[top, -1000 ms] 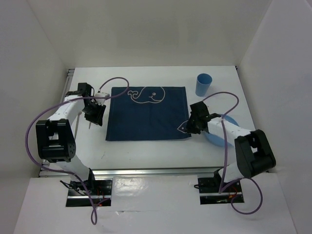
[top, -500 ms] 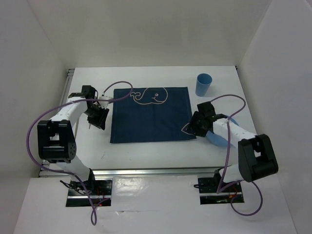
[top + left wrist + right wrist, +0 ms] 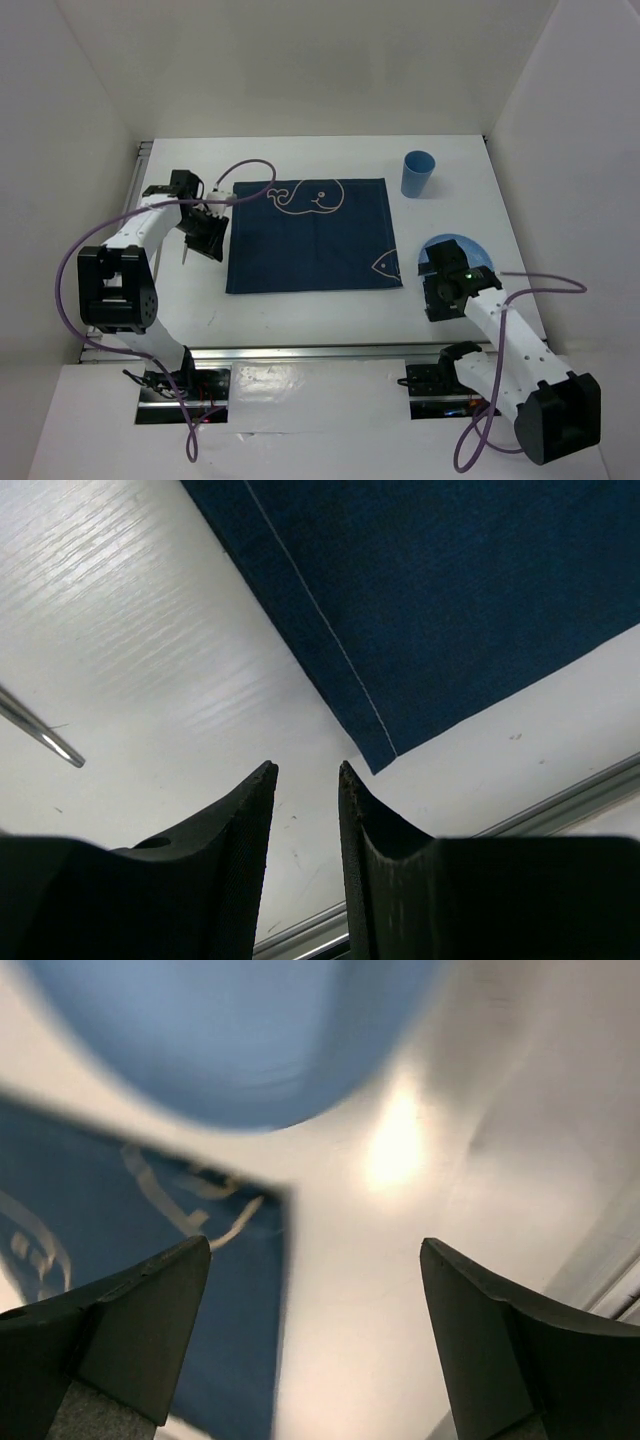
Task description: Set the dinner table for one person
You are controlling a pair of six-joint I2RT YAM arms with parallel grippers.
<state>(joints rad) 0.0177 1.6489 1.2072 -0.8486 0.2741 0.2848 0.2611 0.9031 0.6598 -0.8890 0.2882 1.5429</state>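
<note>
The dinner table (image 3: pixel 300 310) is a white top with a navy placemat (image 3: pixel 310 235) lying flat on its middle. My left gripper (image 3: pixel 205 235) hovers at the placemat's left edge. Its jaws stand a narrow gap apart with nothing between them (image 3: pixel 305 768), over bare table beside the placemat's near corner (image 3: pixel 450 600). My right gripper (image 3: pixel 437 268) is wide open and empty (image 3: pixel 315 1250), just off the placemat's near right corner (image 3: pixel 130 1260). A blue plate (image 3: pixel 455 248) lies ahead of it (image 3: pixel 230 1040), partly hidden by the arm.
A blue cup (image 3: pixel 418 174) stands upright at the back right. A thin metal utensil (image 3: pixel 186 256) lies left of the placemat (image 3: pixel 40 735). A metal rail (image 3: pixel 560 805) runs along the table's near edge. White walls enclose the sides and back.
My right gripper opened, let go of the placemat's near right corner and drew back toward the near edge, uncovering the plate. The placemat ended slightly further right. The left gripper barely moved.
</note>
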